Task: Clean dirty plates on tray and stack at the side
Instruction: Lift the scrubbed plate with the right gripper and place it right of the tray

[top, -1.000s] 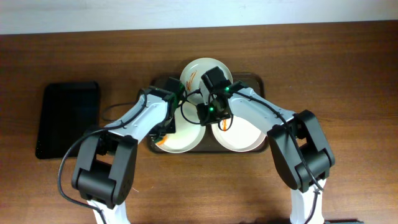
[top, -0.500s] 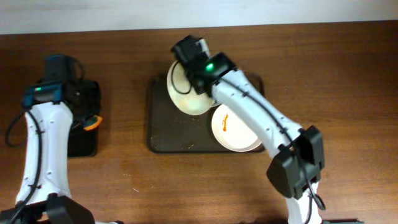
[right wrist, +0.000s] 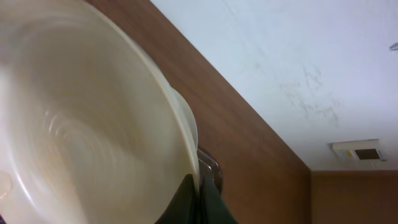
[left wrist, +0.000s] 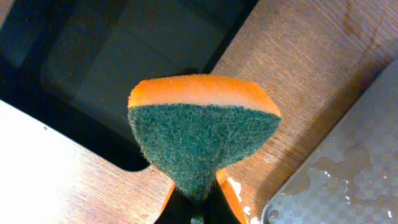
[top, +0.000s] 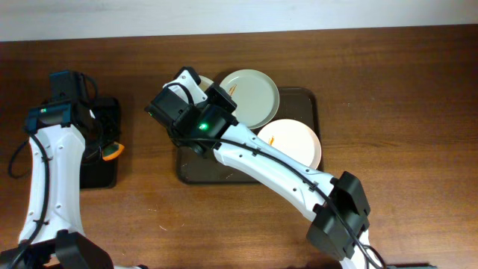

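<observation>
One plate [right wrist: 93,124] was grasped at its rim by the clenched jaws of the right gripper [right wrist: 200,198] and was held tilted on edge. In the overhead view it was largely hidden beneath the wrist, at the far left corner of the tray [top: 213,170]. Two more plates were seen lying on the tray. A faintly greenish plate [top: 254,101] was set at the far edge and was marked by a thin orange smear. A white plate [top: 295,142], smeared likewise, was placed toward the right side, just beside the first; whether they touched could not be told. The left gripper [left wrist: 196,208] was positioned well to the left, over a small black tray [top: 101,172] on the counter [top: 388,75], and an orange-and-green sponge [left wrist: 202,130] was pinched in its clenched jaws.
</observation>
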Tool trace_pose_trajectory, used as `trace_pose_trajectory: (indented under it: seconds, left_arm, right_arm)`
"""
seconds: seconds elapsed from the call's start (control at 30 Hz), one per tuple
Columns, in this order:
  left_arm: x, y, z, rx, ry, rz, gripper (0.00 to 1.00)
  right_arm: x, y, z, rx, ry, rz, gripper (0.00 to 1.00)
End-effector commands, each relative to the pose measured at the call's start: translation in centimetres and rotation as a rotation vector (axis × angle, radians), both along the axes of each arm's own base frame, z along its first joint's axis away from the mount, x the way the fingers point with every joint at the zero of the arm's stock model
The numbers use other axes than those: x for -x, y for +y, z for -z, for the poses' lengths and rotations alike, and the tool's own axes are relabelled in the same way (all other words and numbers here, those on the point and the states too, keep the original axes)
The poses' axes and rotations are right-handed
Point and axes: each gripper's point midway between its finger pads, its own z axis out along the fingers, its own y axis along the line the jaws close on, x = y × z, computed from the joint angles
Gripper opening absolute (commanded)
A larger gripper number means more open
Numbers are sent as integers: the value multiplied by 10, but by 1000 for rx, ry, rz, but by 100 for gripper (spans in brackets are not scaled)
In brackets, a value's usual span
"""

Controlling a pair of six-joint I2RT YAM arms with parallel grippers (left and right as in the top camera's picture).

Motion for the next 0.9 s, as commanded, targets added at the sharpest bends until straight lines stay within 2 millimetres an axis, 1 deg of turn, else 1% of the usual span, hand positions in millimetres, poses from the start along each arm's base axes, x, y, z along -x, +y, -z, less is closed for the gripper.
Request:
trace_pose_trajectory:
  seconds: [0.0, 0.07, 0.1, 0.13, 0.17, 0.2, 0.23, 0.27, 0.3, 0.33, 0.37, 0.4, 0.43, 0.47, 0.5, 0.57, 0.6, 0.67, 0.73, 0.77, 0.8, 0.83, 0.87]
  left_arm:
    - [3, 2, 2, -4, 9, 9, 0]
    - [3, 2, 2, -4, 9, 9, 0]
    - [3, 2, 2, -5, 9, 8, 0]
    - [4, 6, 2, -25, 14, 2, 0]
    - [4, 6, 2, -24, 13, 2, 0]
    - [4, 6, 2, -25, 14, 2, 0]
    - [4, 6, 2, -24, 13, 2, 0]
    - [4, 6, 2, -24, 13, 2, 0]
    - [4, 6, 2, -24, 13, 2, 0]
    - [4, 5, 3, -24, 15, 3, 0]
    - [4, 5, 3, -23, 17, 3, 0]
    - [4, 5, 3, -23, 17, 3, 0]
    - [4, 5, 3, -23, 17, 3, 0]
    - [4, 5, 3, -23, 17, 3, 0]
    - [4, 5, 3, -23, 17, 3, 0]
    - [4, 5, 3, -23, 17, 3, 0]
    - [4, 5, 3, -23, 17, 3, 0]
    - [4, 5, 3, -23, 16, 3, 0]
    - [4, 5, 3, -23, 17, 3, 0]
    - [4, 5, 3, -20, 16, 4, 0]
    - [4, 5, 3, -20, 16, 4, 0]
    - [4, 5, 3, -20, 16, 4, 0]
    - [4, 4, 3, -19, 15, 5, 0]
  right_arm:
    - [1, 1, -4, -152, 34, 30, 4]
    - [-3, -5, 19, -329, 202, 52, 4]
    - [-5, -11, 33, -454, 356, 44, 4]
    - [-13, -29, 41, -613, 514, 50, 4]
    - [-20, -46, 43, -744, 617, 53, 4]
    - [-30, -73, 41, -881, 699, 63, 4]
    - [-40, -105, 36, -975, 734, 59, 4]
    - [-53, -158, 36, -1037, 718, 153, 4]
    - [-62, -216, 42, -1041, 670, 287, 4]
    - [-65, -278, 49, -1018, 610, 436, 4]
    - [-61, -334, 57, -989, 564, 572, 4]
    - [-54, -379, 63, -943, 519, 690, 4]
    - [-45, -423, 68, -908, 449, 848, 4]
    - [-37, -458, 73, -882, 391, 951, 4]
    - [-34, -475, 78, -887, 370, 984, 4]
    - [-25, -498, 95, -900, 355, 1034, 4]
    - [-24, -502, 106, -902, 353, 1043, 4]
    - [-25, -504, 129, -904, 347, 1042, 4]
    - [-29, -496, 143, -949, 355, 1011, 4]
    - [-31, -484, 143, -1007, 385, 977, 25]
    - [-37, -467, 140, -1085, 423, 888, 51]
    - [-50, -428, 127, -1214, 493, 648, 70]
    - [-57, -400, 116, -1302, 527, 522, 75]
